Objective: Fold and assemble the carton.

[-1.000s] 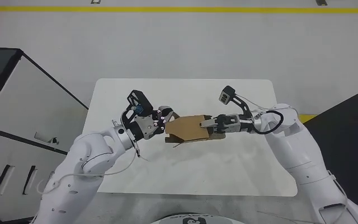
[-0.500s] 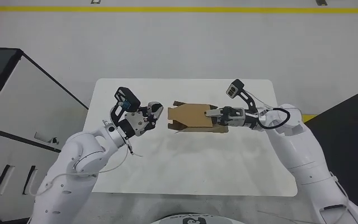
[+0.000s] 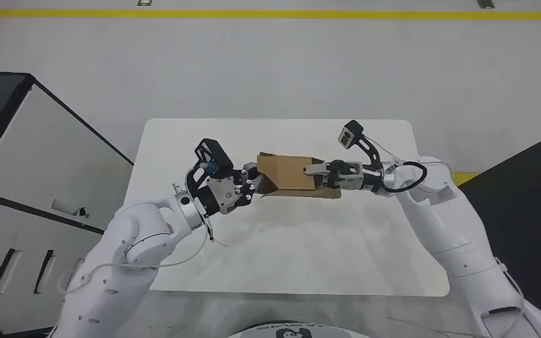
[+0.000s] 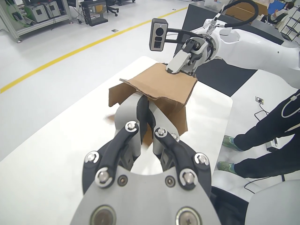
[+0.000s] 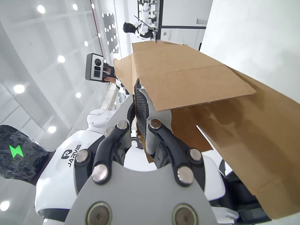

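The left claw (image 4: 145, 108) is sitting at the carton's left end, its two fingers shut on nothing and pushing against the carton (image 4: 164, 90). The carton is stretching away from this claw toward the right and is standing partly opened. Its top panel is lying roughly flat just above the fingertips, a loose flap is sticking out to one side of them, and a side wall is hanging down on the other. At the carton's far end the right claw (image 4: 175, 70) is gripping from the opposite side, its fingers clenched on the edge of the top panel. In its own wrist view a strip of cardboard is running straight between the two pads. The carton is spanning the gap between the two claws, held only at its right end, and the claws are facing each other with only the carton between them. The table (image 3: 338, 253) is lying under both claws. Whether the carton's bottom is touching it, I cannot tell.
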Controlling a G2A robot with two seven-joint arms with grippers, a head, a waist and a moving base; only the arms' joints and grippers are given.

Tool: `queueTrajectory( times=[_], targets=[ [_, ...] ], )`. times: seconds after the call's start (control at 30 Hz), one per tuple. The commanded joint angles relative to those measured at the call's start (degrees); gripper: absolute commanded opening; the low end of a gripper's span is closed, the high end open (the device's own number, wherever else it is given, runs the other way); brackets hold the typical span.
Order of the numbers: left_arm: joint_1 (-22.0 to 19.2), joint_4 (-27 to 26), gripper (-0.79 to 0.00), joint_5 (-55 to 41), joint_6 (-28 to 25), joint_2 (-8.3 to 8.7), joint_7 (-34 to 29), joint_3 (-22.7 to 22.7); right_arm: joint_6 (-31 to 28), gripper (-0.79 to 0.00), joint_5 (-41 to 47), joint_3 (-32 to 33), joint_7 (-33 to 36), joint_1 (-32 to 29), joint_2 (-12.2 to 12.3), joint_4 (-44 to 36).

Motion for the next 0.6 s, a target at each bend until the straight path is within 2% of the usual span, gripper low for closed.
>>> queueTrajectory(
  times=[0.0,0.43,0.57],
  targets=[
    [-0.26,0.01,-0.785,0.03,-0.02,-0.02,-0.13,0.27,0.30,-0.785,-0.64,-0.33,-0.16,0.16,-0.02,0.05],
    [-0.99,-0.28,-0.785,0.65,-0.51,-0.08,-0.77,1.72,1.22,-0.785,-1.20,-1.42,-0.41,0.69,-0.17,0.06],
    [-1.19,0.08,-0.785,0.59,0.26,0.02,-0.15,0.03,0.75,-0.785,1.81,-0.21,0.56,0.63,-0.12,1.09]
  ],
)
